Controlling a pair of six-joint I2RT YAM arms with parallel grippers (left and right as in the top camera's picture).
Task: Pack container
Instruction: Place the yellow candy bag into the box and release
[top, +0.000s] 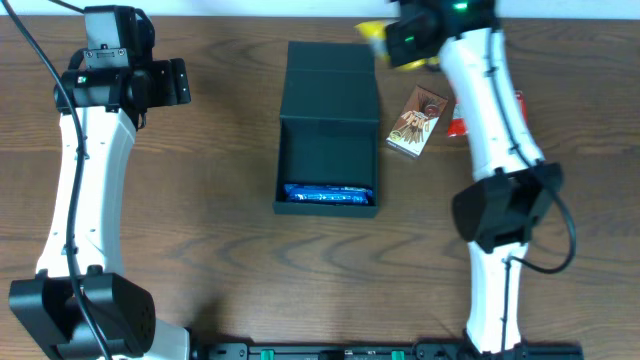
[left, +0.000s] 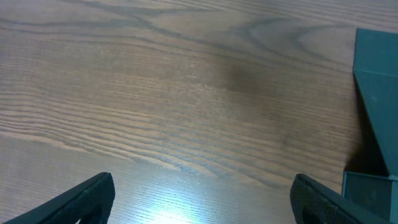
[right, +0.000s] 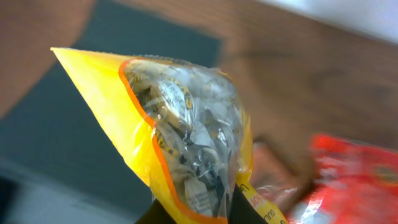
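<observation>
The black box stands open at mid-table, its flap lid laid back on the far side. A blue packet lies inside at the near wall. My right gripper is shut on a yellow bag of wrapped candies, held in the air just past the lid's far right corner. The dark lid shows blurred behind the bag in the right wrist view. My left gripper is open and empty over bare wood at the far left; the box edge shows at its right.
A small brown carton lies right of the box. A red packet lies partly under my right arm; it also shows in the right wrist view. The wooden table lies between my left arm and the box.
</observation>
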